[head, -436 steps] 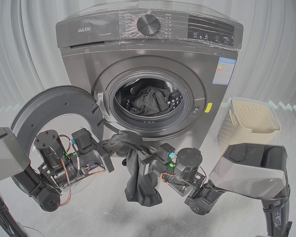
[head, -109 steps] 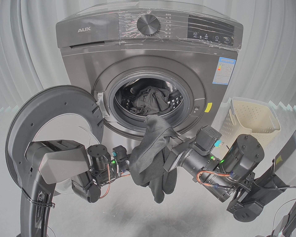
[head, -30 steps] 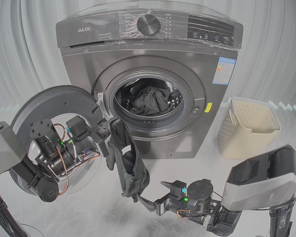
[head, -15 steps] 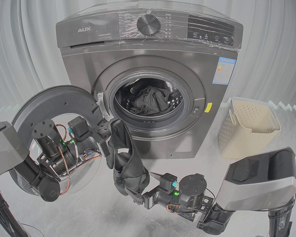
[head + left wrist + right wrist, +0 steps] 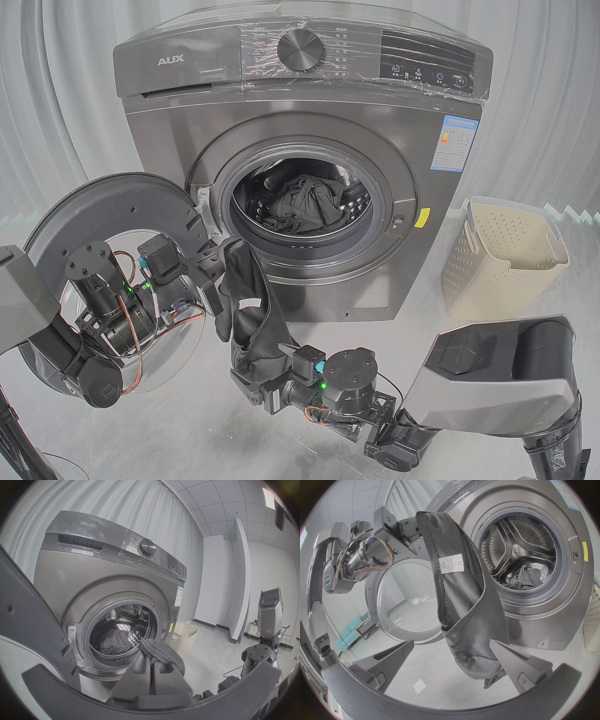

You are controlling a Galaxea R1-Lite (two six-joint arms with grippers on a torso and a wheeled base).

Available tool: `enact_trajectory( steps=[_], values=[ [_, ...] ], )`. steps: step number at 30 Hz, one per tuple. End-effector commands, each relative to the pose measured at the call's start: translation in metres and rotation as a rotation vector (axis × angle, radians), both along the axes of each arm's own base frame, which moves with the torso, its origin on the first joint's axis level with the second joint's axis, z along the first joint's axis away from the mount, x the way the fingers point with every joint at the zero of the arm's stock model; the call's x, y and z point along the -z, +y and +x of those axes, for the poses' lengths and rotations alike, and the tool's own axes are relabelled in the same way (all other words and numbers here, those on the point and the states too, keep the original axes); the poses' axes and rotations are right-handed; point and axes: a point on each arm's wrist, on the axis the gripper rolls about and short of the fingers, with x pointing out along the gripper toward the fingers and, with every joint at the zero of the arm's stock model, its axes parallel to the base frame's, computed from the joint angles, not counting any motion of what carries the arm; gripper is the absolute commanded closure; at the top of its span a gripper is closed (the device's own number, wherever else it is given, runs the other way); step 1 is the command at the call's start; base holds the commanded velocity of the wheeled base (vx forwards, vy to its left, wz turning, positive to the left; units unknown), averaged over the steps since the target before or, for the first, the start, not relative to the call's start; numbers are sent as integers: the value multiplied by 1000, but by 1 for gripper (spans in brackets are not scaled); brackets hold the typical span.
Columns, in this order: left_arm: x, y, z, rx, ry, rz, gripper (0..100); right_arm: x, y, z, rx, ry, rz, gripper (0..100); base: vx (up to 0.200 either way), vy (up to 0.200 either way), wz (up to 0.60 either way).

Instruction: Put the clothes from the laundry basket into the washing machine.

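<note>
A dark garment (image 5: 253, 312) hangs from my left gripper (image 5: 220, 257), which is shut on its top edge just left of the washing machine's (image 5: 300, 125) open drum (image 5: 300, 206). The left wrist view has the fingers (image 5: 140, 677) pinched on a dark bunch of cloth (image 5: 162, 652). My right gripper (image 5: 250, 382) is low and open under the garment's bottom. In its own view, the right gripper (image 5: 450, 644) has the garment's (image 5: 468, 611) lower end between spread fingers (image 5: 515, 661). More dark clothes (image 5: 306, 203) lie in the drum.
The round door (image 5: 106, 212) stands swung open to the left, behind my left arm. A cream laundry basket (image 5: 506, 262) sits on the floor right of the machine. Bare grey floor (image 5: 187, 431) spreads in front.
The garment passed from my right gripper to my left. In the last second the open right gripper moved left and up until its fingers came around the garment's lower end. The left arm stayed put.
</note>
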Motion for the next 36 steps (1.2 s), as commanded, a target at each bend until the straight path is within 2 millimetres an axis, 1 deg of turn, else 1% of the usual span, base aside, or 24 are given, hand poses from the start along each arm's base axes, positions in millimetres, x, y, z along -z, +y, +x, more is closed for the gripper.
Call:
enact_trajectory(
  steps=[1,4,7,8,10,12,15,17,22,23,24,28,30,32,33,34,35,36],
  values=[
    [1,0,1,0,3,-1,100,17,11,5,16,2,-7,0,0,0,0],
    [0,1,1,-3,1,-2,100,24,19,6,26,-4,-4,0,0,0,0],
    [1,1,1,-1,6,-4,100,28,27,13,45,-21,16,0,0,0,0],
    [1,1,1,-1,6,-4,100,28,27,13,45,-21,16,0,0,0,0],
    [0,0,1,0,7,-8,100,30,34,20,71,-36,35,0,0,0,0],
    [0,0,1,0,7,-8,100,31,34,22,78,-38,36,0,0,0,0],
    [0,0,1,0,8,-9,100,39,36,34,138,-46,41,0,0,0,0],
    [0,0,1,0,8,-9,100,39,35,39,153,-51,47,0,0,0,0],
    [0,0,1,0,8,-9,100,37,34,42,173,-58,55,0,0,0,0],
    [0,0,1,0,8,-9,100,34,34,46,193,-72,71,0,0,0,0],
    [0,0,1,0,8,-9,100,34,34,46,193,-73,72,100,0,0,0],
    [0,2,1,-8,8,-9,100,30,31,45,195,-77,79,100,0,0,0],
    [1,3,2,-8,8,-9,100,32,26,40,193,-66,62,100,0,0,0],
    [1,4,2,-10,9,-10,100,28,22,36,191,-65,57,100,0,0,0],
    [1,5,3,-13,9,-10,100,18,16,31,191,-62,53,100,0,0,0],
    [1,5,3,-13,9,-10,100,18,16,31,191,-62,53,100,0,0,0],
    [1,7,4,-23,9,-10,100,6,6,25,194,-60,49,100,0,0,0],
    [1,7,4,-23,11,-10,100,0,2,24,197,-62,49,100,0,0,0]
  ],
)
